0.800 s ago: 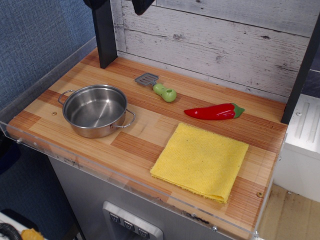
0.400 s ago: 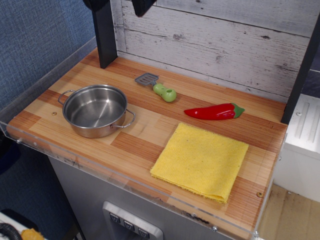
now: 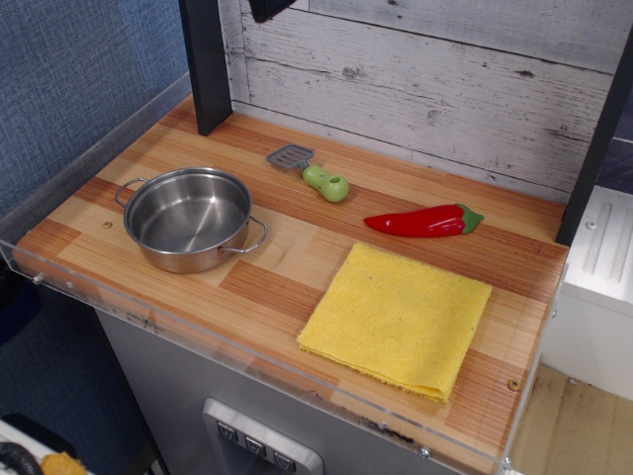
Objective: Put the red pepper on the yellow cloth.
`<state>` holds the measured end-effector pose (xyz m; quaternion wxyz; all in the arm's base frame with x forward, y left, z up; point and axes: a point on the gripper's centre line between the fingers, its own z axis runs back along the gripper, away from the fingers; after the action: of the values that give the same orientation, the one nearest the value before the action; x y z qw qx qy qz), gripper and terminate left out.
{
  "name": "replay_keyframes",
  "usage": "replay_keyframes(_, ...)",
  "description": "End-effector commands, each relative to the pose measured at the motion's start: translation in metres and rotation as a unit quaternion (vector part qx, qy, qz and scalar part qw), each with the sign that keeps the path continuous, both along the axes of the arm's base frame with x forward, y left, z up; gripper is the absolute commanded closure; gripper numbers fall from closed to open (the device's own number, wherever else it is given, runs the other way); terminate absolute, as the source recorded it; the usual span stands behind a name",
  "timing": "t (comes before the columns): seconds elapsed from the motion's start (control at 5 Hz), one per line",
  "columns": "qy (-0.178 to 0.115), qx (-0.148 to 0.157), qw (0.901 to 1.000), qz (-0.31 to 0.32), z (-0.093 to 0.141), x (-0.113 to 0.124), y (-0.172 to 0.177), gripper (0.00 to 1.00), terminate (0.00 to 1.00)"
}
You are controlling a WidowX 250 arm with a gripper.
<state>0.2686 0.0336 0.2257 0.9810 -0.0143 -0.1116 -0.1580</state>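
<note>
Since the earlier frame the tool [image 3: 267, 9] has shifted level, only a dark tip showing at the top edge; whether it's open, I cannot tell. One glossy red pepper [image 3: 423, 221] lies on the worktop [image 3: 287, 277] just behind one flat yellow cloth [image 3: 398, 318], apart from it.

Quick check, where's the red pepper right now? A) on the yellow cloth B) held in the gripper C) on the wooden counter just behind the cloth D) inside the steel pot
C: the red pepper lies on the bare wooden counter just beyond the far edge of the yellow cloth, apart from it and well away from the steel pot.
</note>
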Motion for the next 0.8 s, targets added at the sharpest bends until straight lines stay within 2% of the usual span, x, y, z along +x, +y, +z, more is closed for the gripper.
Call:
replay_keyframes(0.0, -0.031, 0.045, 0.9843, -0.168, -0.006, 0.021, -0.018, 0.0, 0.0)
replay_keyframes(0.2, -0.041, 0.044, 0.9691, -0.239, -0.016, 0.042, -0.035, 0.0, 0.0)
replay_keyframes(0.4, -0.047, 0.042, 0.9641, -0.258, -0.018, 0.055, -0.045, 0.0, 0.0)
replay_keyframes(0.6, -0.041, 0.038, 0.9589, -0.278, -0.038, 0.068, -0.059, 0.0, 0.0)
